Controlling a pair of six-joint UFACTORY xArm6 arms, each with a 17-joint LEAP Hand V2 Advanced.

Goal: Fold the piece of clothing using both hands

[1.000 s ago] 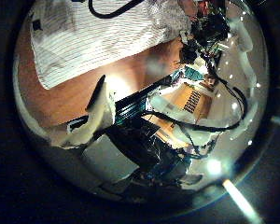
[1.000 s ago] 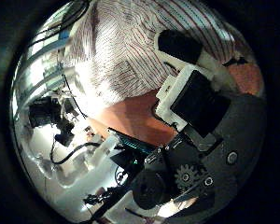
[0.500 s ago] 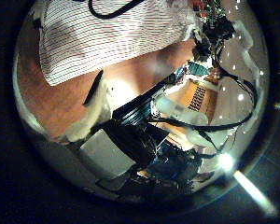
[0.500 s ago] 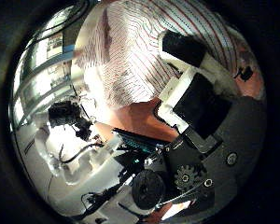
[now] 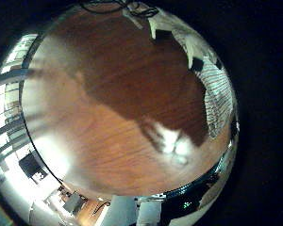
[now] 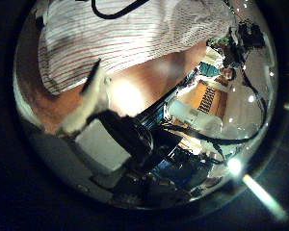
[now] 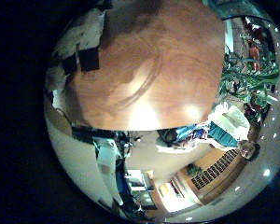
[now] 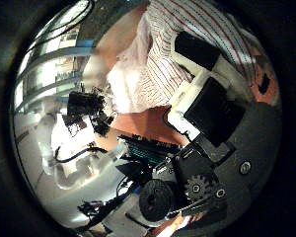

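Observation:
My left hand [image 6: 91, 96] reaches a straight finger to the cloth's edge and holds nothing. In the right thumb side palm view the garment [image 8: 183, 44] fills the space beyond my right hand [image 8: 207, 89], whose straight fingers lie over the cloth. The left little finger side palm view shows a fingertip [image 5: 170, 141] above bare table, with the garment [image 5: 212, 99] at the edge. The right little finger side palm view shows my fingers at the table's side.
A broad stretch of bare table [image 7: 149, 65] lies beside the garment. A hand [image 8: 89, 109] hangs over the table edge beyond the cloth in the right thumb side palm view. A hand [image 6: 243, 38] also shows past the garment in the left thumb side palm view.
Both palm cameras have shifted. The garment now sits closer to my left finger, and it looks nearer and more bunched at its edge in the right thumb side palm view.

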